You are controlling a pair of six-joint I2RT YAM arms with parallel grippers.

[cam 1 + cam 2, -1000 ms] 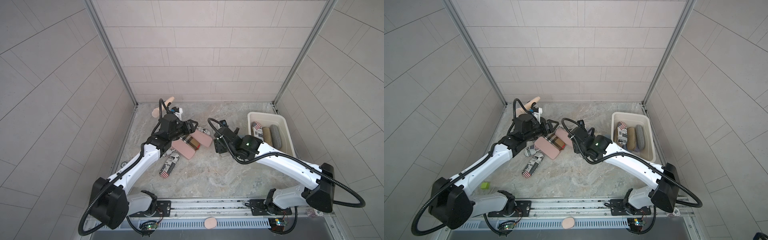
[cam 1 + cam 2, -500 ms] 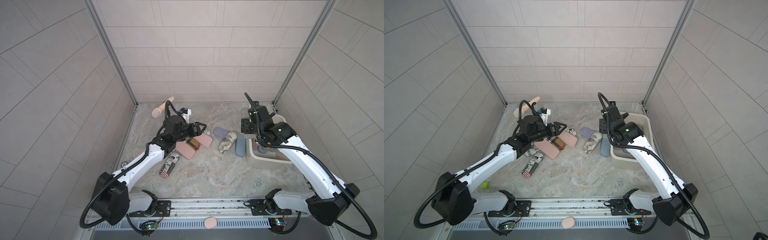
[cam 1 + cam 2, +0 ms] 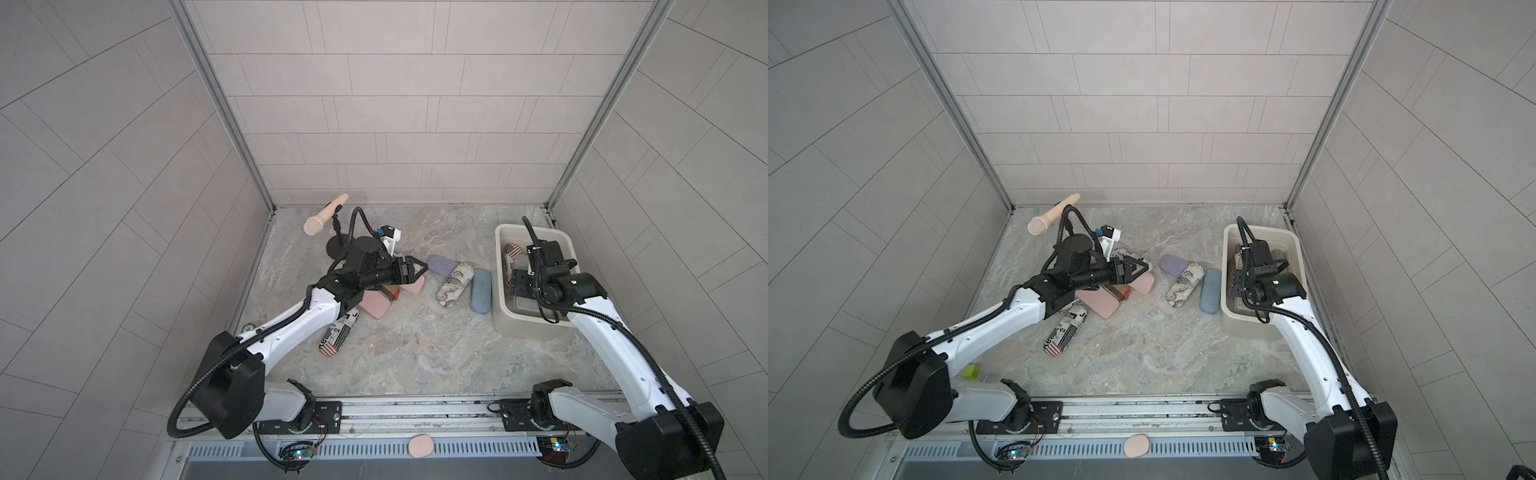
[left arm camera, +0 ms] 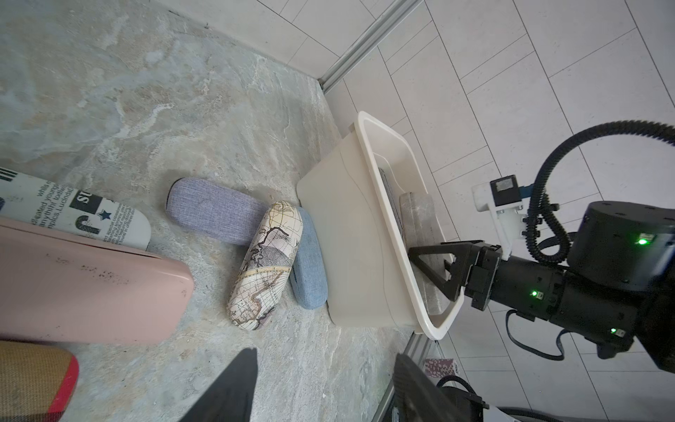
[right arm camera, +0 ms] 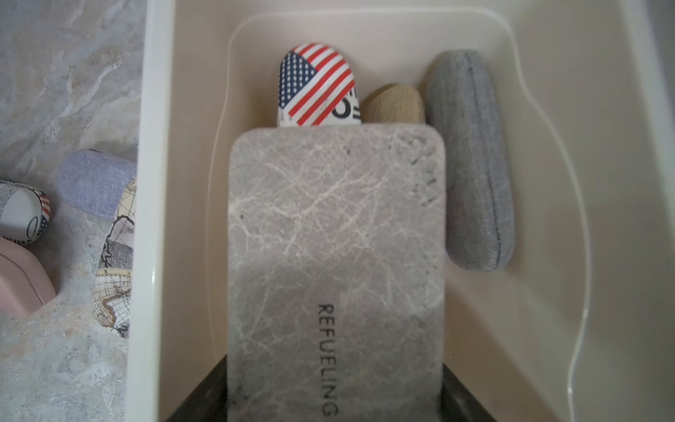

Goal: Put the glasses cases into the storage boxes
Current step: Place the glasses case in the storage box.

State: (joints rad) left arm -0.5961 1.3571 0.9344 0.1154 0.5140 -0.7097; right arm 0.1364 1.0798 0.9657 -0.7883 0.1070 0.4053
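The right gripper (image 5: 334, 376) was clamped on a grey marbled case (image 5: 336, 226) inside the tub (image 3: 515, 322) at the frame's right, overlapping a flag case (image 5: 316, 89) and a tan case (image 5: 394, 104) beside a grey fabric case (image 5: 471, 157). Centre left, the left gripper (image 3: 415, 269), fingers (image 4: 233, 387) apart and empty, hung over a pink case (image 3: 413, 287). 3 more, a lavender case (image 3: 442, 264), a map case (image 3: 453, 284) and a blue case (image 3: 481, 291), lay between it and the tub.

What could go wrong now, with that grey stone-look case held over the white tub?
The right hand holds the grey marbled case above the flag case and tan case in the tub; let go there, it may land askew on them and stick up. The blue case seems to lie against the tub's outer wall, so a bump to the tub could shove it.
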